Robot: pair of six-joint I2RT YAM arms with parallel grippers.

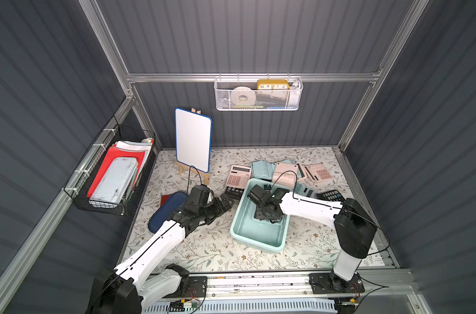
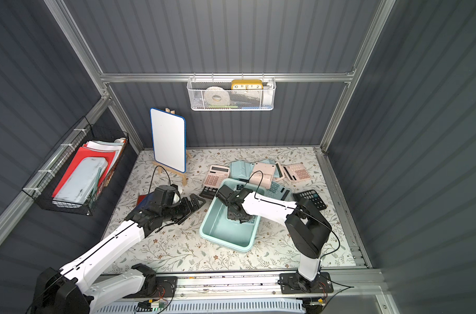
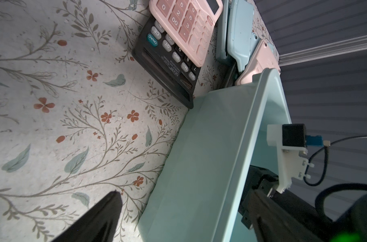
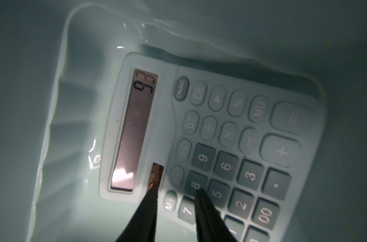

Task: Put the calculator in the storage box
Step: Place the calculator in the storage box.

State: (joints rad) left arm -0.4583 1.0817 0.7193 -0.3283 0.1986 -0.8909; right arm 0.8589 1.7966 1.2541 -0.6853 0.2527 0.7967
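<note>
Pale-blue plastic calculator (image 4: 230,136) lies in mint-green plastic storage box (image 1: 254,232). Right gripper (image 4: 177,182) narrowly parted, pinching nothing. Left gripper (image 1: 221,208) spread wide.

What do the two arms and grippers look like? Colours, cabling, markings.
White shells, black joints and a black line along both left arm and right arm. Black tapered fingers on left gripper and right gripper. Thin black cable loops over each wrist.

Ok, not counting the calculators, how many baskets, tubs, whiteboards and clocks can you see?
Baskets: 2, the white mesh basket and the black wire basket
Tubs: 1, the storage box
Whiteboards: 1, the whiteboard
Clocks: 1, the yellow clock
Total: 5
</note>
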